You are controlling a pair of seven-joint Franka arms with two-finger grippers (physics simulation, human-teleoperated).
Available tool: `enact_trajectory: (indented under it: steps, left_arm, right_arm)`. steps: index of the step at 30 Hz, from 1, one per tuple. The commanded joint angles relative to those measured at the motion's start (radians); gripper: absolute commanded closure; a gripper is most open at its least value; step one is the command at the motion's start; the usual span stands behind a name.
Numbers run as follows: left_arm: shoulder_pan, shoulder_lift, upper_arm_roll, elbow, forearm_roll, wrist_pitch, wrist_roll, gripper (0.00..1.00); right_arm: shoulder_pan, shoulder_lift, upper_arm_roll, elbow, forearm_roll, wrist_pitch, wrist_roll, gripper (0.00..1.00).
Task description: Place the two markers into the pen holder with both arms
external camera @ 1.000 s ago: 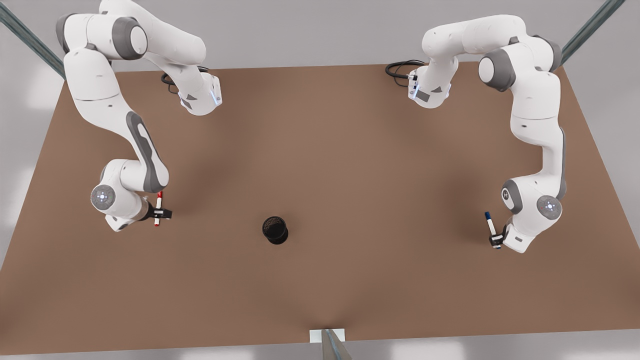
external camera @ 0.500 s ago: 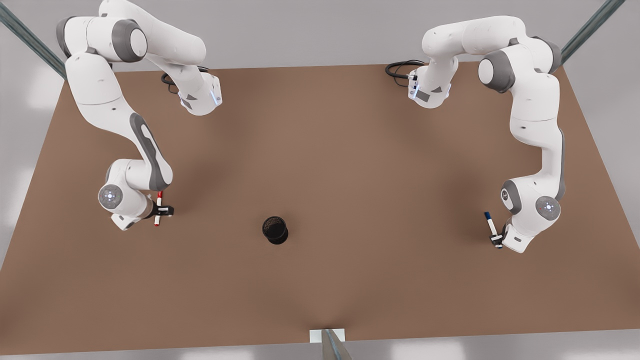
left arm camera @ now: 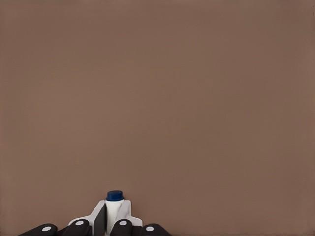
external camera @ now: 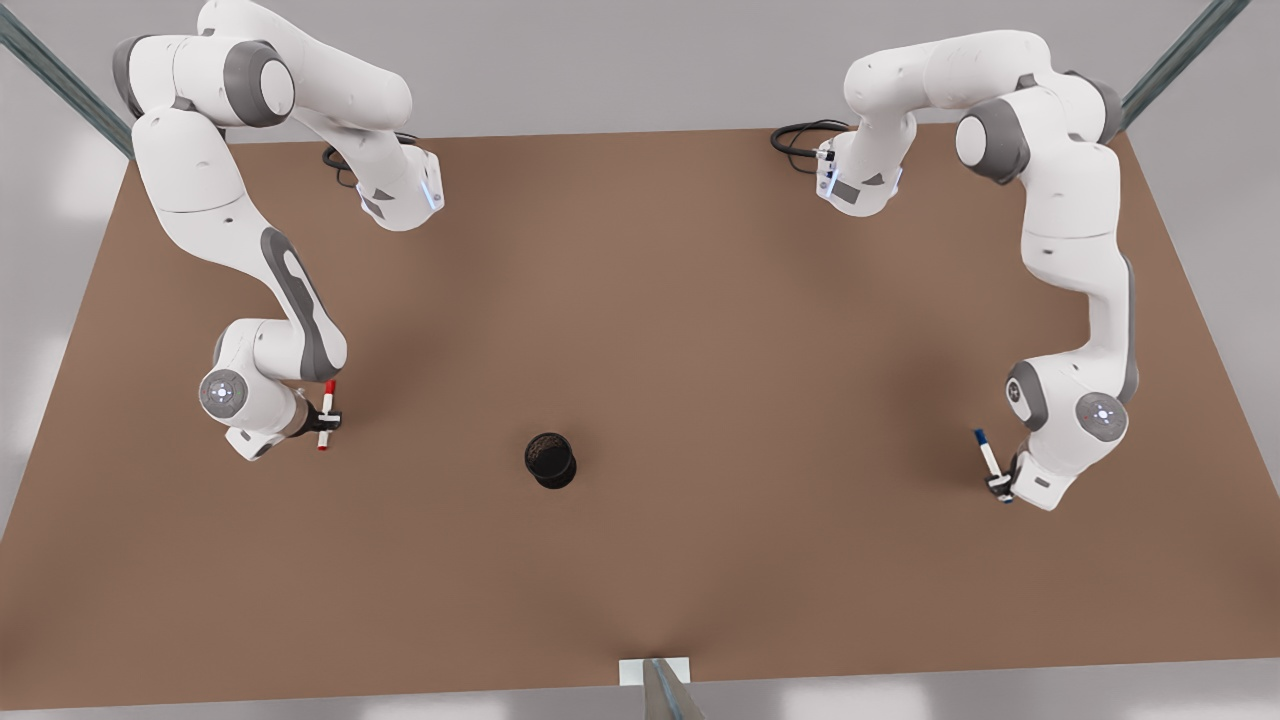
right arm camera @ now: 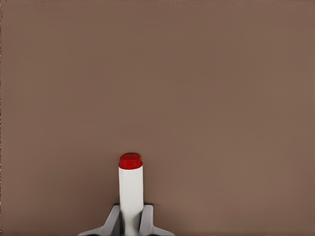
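Observation:
The black pen holder (external camera: 550, 459) stands on the brown table (external camera: 700, 330), a little toward the front view's left of centre. On the front view's left, my right gripper (external camera: 328, 418) is shut on the red marker (external camera: 326, 414), held above the table well away from the holder. The right wrist view shows the same red marker (right arm camera: 131, 189) between the fingertips (right arm camera: 146, 219). At the front view's right, my left gripper (external camera: 997, 486) is shut on the blue marker (external camera: 988, 459). Its blue end (left arm camera: 114, 196) pokes out between the fingers (left arm camera: 125, 211) in the left wrist view.
Both arm bases (external camera: 400, 195) (external camera: 858, 180) sit at the table's far edge with black cables (external camera: 800, 135) beside them. A small white bracket (external camera: 655, 670) marks the near edge. Bare table lies between each gripper and the holder.
My right gripper has tilted the red marker slightly and shifted it a little toward the holder. The left gripper has drifted slightly toward the front view's right and lower with the blue marker.

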Motion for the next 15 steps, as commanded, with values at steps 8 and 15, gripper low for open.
enact_trajectory:
  steps: [8,15]
  left_arm:
    - [-0.178,-0.212,-0.047,0.11,0.004,-0.394,-0.037,0.79]
    - [-0.21,-0.272,-0.288,0.224,-0.175,-0.63,0.15,0.79]
  right_arm:
    - [0.003,-0.08,0.116,0.253,-0.005,-0.17,-0.016,0.79]
    - [0.02,-0.072,0.301,0.503,-0.044,-0.253,-0.002,0.79]
